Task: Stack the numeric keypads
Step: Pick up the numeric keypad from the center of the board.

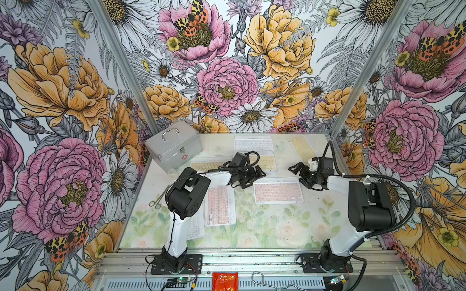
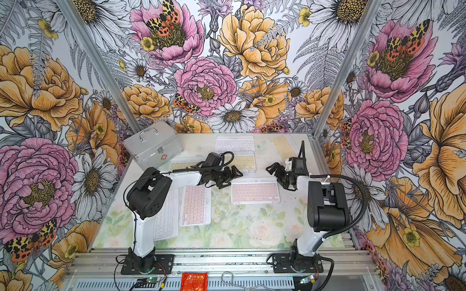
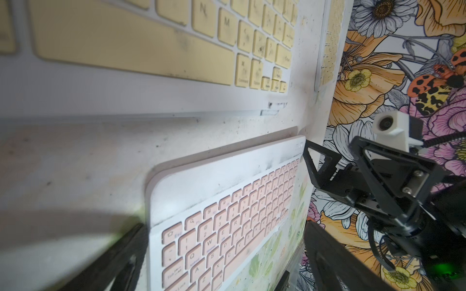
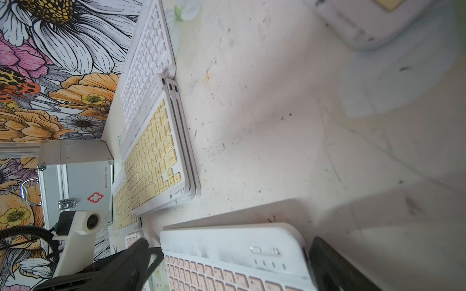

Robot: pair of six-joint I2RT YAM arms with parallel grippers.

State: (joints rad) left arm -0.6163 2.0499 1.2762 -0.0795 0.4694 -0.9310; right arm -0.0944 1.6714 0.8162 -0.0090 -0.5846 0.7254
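Tabletop [image 1: 252,226]: L end effector [image 1: 256,180], R end effector [image 1: 296,175] gaping, flank pink keypad [image 1: 277,192].

Both top views look steeply down over the pale floral table [image 1: 252,234]. Wrist cameras ride close behind the left gripper [image 1: 254,180] and right gripper [image 1: 296,175], facing each other, sharing the pink-keyed white keypad [image 3: 214,191] just beside both.

Matt, seemingly plastic keypads [image 1: 278,189]; shiny metal case [image 1: 174,147]
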